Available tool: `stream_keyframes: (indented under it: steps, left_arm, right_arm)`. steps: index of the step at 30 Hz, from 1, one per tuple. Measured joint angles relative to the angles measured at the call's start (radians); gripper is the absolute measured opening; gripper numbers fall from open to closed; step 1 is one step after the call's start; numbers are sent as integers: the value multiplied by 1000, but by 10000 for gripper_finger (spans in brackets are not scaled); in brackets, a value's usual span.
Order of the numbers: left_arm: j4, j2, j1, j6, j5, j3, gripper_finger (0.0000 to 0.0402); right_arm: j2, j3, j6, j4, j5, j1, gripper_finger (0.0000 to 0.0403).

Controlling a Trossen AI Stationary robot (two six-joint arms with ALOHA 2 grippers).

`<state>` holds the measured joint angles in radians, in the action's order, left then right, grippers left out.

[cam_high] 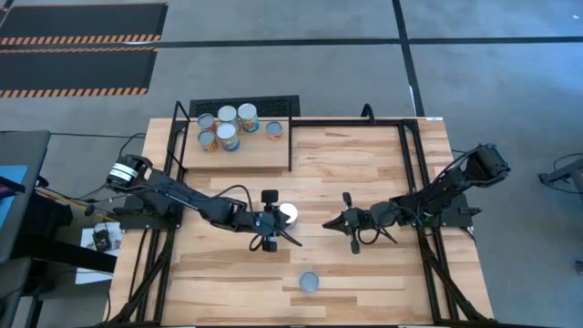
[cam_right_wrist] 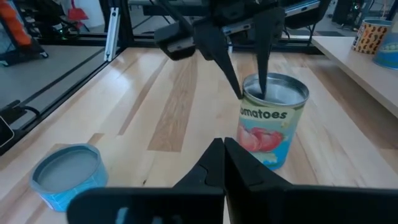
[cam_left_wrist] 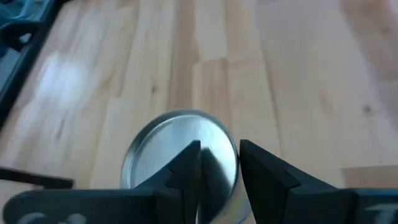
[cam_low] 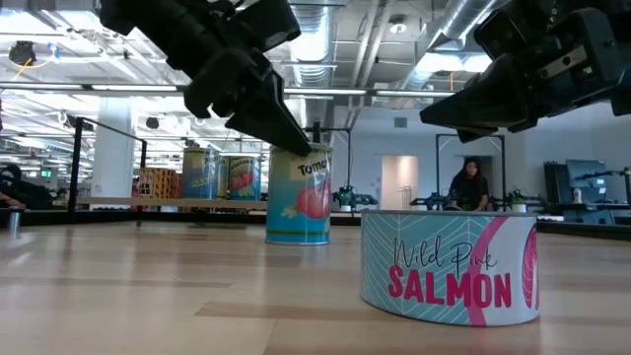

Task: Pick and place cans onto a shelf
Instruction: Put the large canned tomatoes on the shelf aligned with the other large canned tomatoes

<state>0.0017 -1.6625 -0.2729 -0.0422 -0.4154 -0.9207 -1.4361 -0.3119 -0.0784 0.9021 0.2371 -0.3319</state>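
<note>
Salmon tin point(cam_low: 449, 267): nearest the low camera, a short wide can with a teal hatched label, "Wild Pink SALMON" in pink lettering and a pink swoosh; it sits alone on the table's front planks point(cam_high: 310, 281), well apart from both arms.
Table point(cam_high: 364, 173): pale wooden planks, smooth with a faint grain.
Tomato can point(cam_right_wrist: 271, 121): taller, blue label with red tomatoes, dull silver flat top; it stands upright near the table's middle point(cam_high: 288, 214).
Left gripper point(cam_left_wrist: 219, 163): directly above the tomato can, dark fingers slightly parted with a narrow gap, tips at the lid; not grasping it.
Right gripper point(cam_right_wrist: 223, 151): low over the table, right of the tomato can and pointing toward it, fingers pressed together on nothing.
Shelf point(cam_high: 264, 157): smooth pale board at the far left corner, edged by thin black rods.
Shelf cans point(cam_high: 229, 127): about six clustered upright along its far edge, silver or white tops, blue and orange labels.
</note>
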Motion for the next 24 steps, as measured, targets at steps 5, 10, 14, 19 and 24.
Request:
stream_keyframes:
  steps: [5, 10, 14, 19, 24]
  left_arm:
    - [-19, -7, 0, -1, -5, -2, 80]
    - [-34, -4, -1, -2, -1, -5, 11]
    - [-157, 44, 18, 68, -59, -26, 3]
    - [-340, 185, 92, 222, -144, -72, 1]
    - [-464, 303, 207, 284, -227, -70, 0]
  right_arm:
    - [0, 0, 0, 6, 0, 0, 15]
    - [0, 0, 0, 5, 0, 0, 13]
    - [0, 0, 0, 2, 0, 0, 12]
    - [0, 0, 0, 1, 0, 0, 15]
    - [0, 0, 0, -1, 0, 0, 13]
